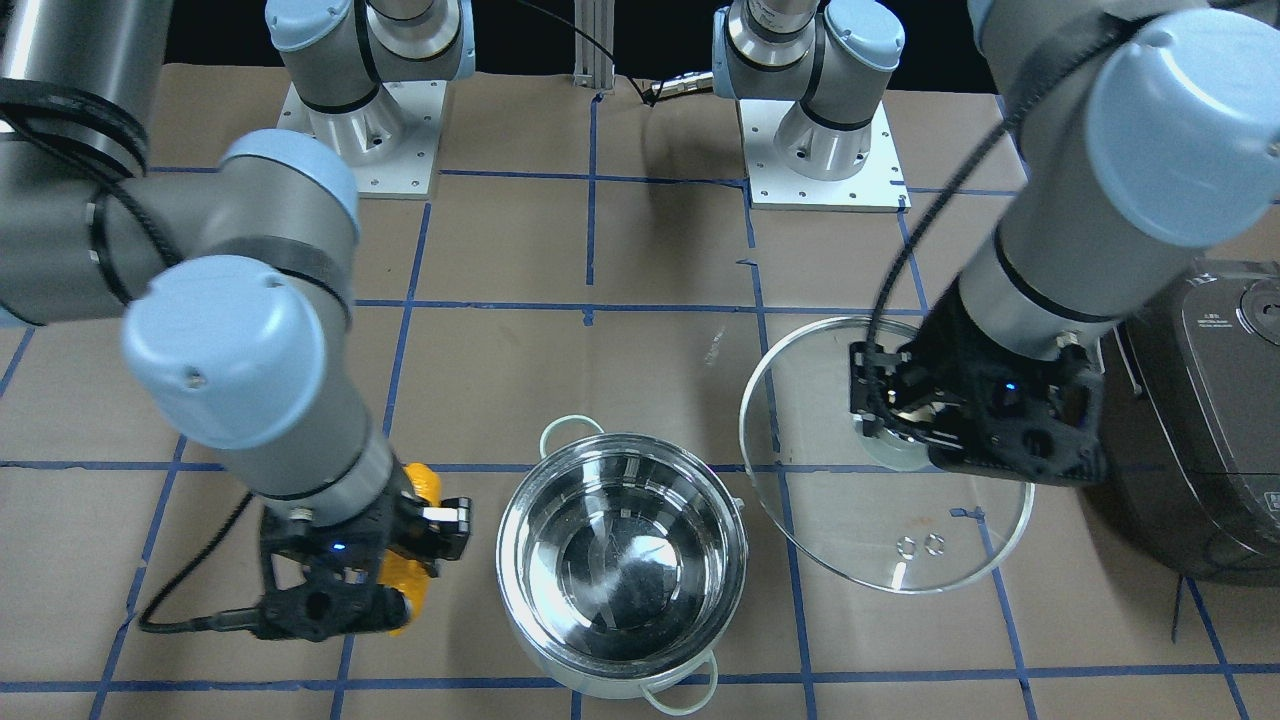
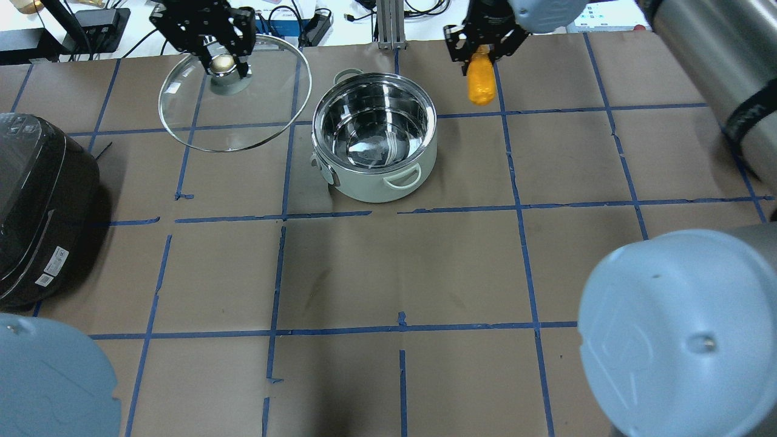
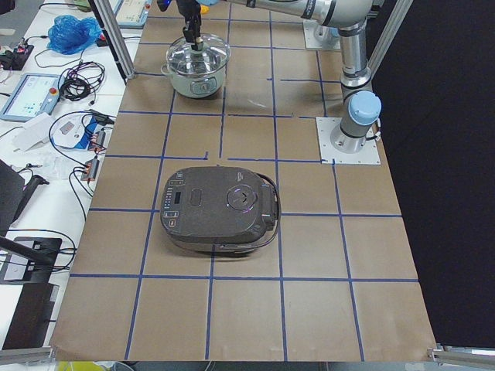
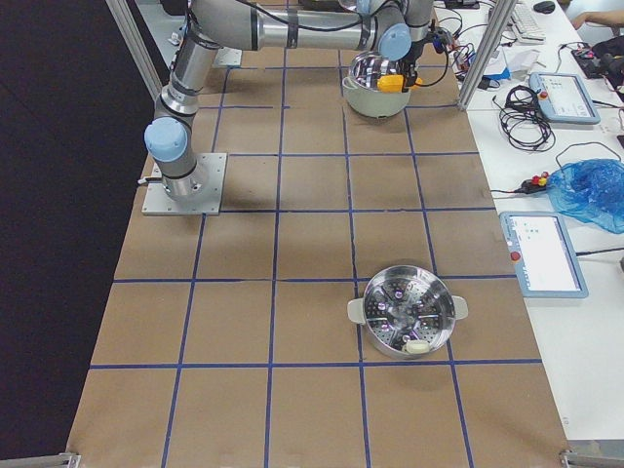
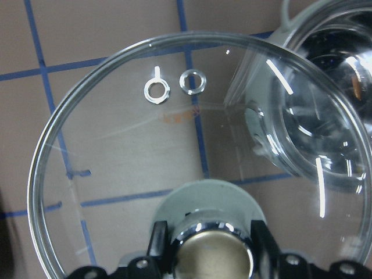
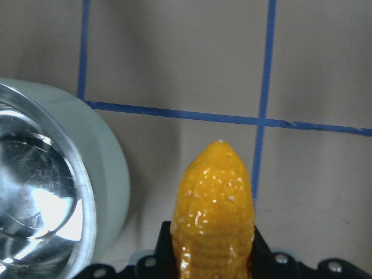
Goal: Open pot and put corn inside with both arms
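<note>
The steel pot (image 1: 620, 560) stands open and empty on the brown table; it also shows in the overhead view (image 2: 374, 136). My left gripper (image 2: 223, 60) is shut on the metal knob (image 5: 212, 250) of the glass lid (image 2: 243, 115) and holds the lid beside the pot, clear of its rim. The lid also shows in the front view (image 1: 820, 420). My right gripper (image 2: 479, 54) is shut on the yellow-orange corn (image 2: 481, 85), held level, on the pot's other side. The corn (image 6: 215, 203) shows in the right wrist view, with the pot wall (image 6: 58, 215) beside it.
A big dark rice cooker (image 2: 36, 200) sits past the lid on my left side. A second steel pot with a steamer insert (image 4: 408, 312) stands far off on my right side. The arm bases (image 1: 365, 120) are at the table's back edge.
</note>
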{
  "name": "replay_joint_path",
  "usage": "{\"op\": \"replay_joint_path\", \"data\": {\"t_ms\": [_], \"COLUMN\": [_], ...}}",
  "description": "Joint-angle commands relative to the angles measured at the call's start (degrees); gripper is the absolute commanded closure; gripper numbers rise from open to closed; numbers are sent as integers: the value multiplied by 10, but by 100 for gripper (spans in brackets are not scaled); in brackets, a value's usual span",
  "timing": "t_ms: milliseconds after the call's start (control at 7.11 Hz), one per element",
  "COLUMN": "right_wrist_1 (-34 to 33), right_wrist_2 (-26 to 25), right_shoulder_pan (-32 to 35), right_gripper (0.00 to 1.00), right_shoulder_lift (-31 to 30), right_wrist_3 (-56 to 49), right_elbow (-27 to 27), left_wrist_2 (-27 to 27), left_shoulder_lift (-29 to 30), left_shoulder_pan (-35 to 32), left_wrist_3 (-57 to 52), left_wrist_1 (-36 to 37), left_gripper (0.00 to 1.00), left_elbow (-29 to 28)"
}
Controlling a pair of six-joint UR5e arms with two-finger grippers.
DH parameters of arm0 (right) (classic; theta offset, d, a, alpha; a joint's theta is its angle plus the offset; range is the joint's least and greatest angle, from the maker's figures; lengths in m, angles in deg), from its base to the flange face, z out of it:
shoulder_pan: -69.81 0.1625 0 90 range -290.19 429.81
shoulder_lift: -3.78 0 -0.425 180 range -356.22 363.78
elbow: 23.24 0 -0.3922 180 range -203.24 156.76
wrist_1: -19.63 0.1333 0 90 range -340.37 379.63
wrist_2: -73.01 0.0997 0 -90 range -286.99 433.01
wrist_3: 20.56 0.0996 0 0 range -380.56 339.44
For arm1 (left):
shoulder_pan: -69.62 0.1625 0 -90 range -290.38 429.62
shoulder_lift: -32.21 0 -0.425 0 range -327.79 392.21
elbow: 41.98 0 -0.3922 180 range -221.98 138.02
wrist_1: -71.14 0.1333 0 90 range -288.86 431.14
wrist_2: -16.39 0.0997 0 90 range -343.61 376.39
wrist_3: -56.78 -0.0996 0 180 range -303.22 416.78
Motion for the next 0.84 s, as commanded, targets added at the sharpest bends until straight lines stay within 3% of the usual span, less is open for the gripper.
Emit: {"op": "replay_joint_path", "data": {"t_ms": [0,141,703], "right_wrist_1": [3,-3,-25], "right_wrist_2": [9,-4,-15], "right_shoulder_pan": [71,101,118], "right_gripper": [92,92,87], "right_shoulder_lift": [61,81,127], "right_wrist_3": [102,122,122], "right_elbow": [75,77,66], "left_wrist_2": [3,32,29], "left_shoulder_lift": [36,65,125], "left_shoulder_pan": [49,57,60], "left_wrist_3": [-25,-26,-18], "left_wrist_1": [110,179,201], "left_gripper": [95,95,95], "left_elbow": [72,98,108]}}
